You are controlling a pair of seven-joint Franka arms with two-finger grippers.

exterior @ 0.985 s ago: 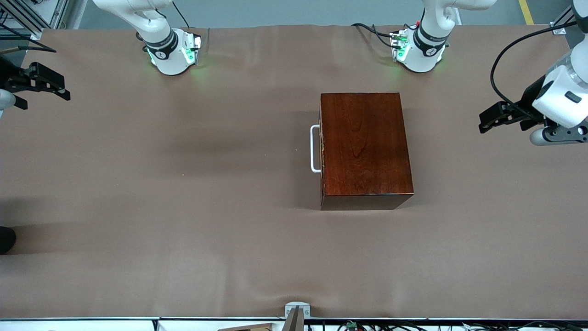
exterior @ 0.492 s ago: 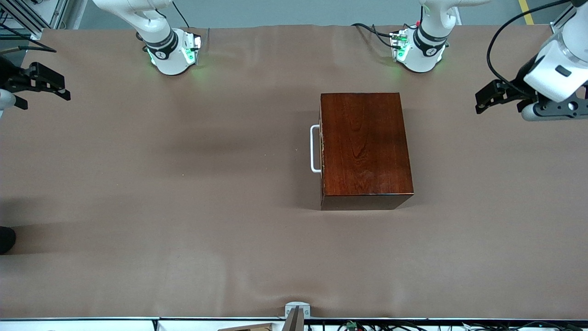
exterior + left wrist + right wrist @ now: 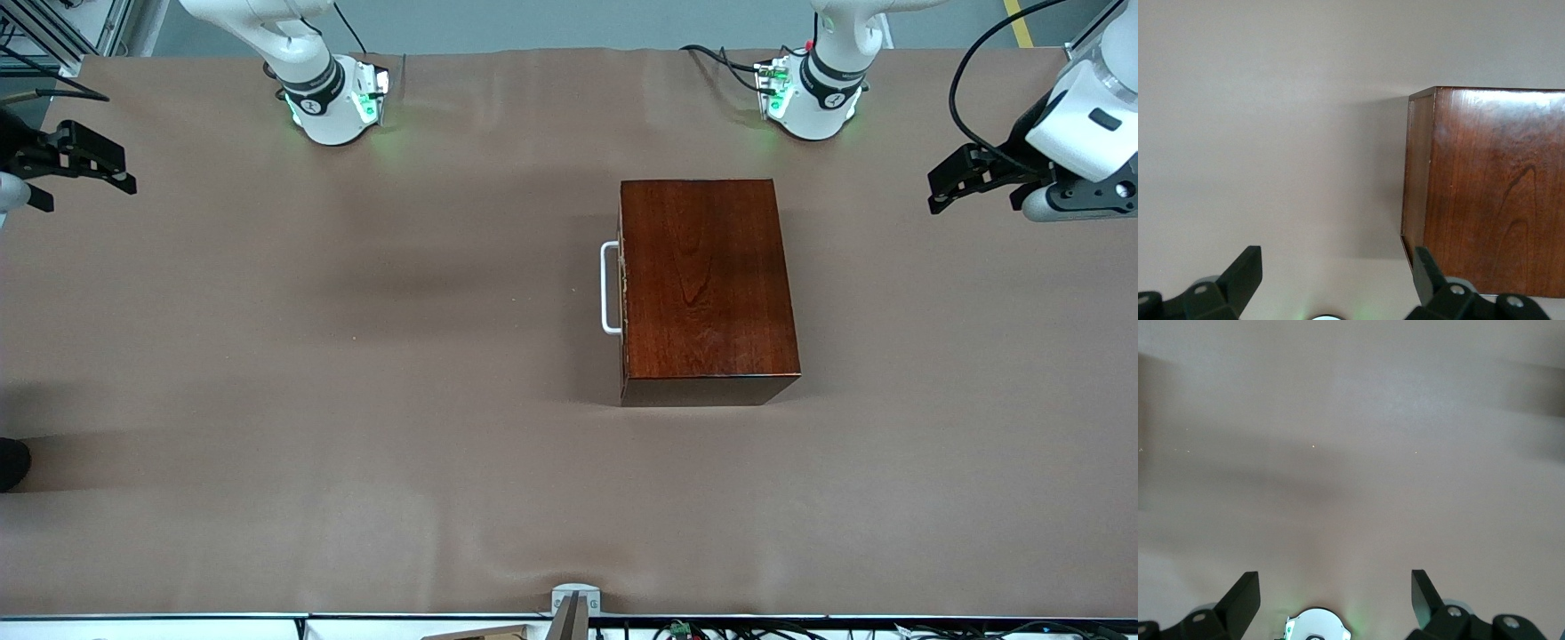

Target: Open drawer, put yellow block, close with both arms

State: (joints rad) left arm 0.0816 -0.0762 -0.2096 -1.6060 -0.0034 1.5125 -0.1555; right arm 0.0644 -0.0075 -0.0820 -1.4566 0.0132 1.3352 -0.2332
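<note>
Left claw (image 3: pixel 944 185) shifted, wide open; right claw (image 3: pixel 89 160) open; drawer (image 3: pixel 622 289) shut.

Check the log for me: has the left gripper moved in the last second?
Yes. The left gripper has moved up the front view toward the left arm's base, judged against the wooden box, which has stayed put.

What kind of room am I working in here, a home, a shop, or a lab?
Most likely a robotics lab bench. Two arm bases with green lights are bolted to a table covered in plain brown sheeting, cables trail by one base, and the only prop is a wooden drawer box.
</note>
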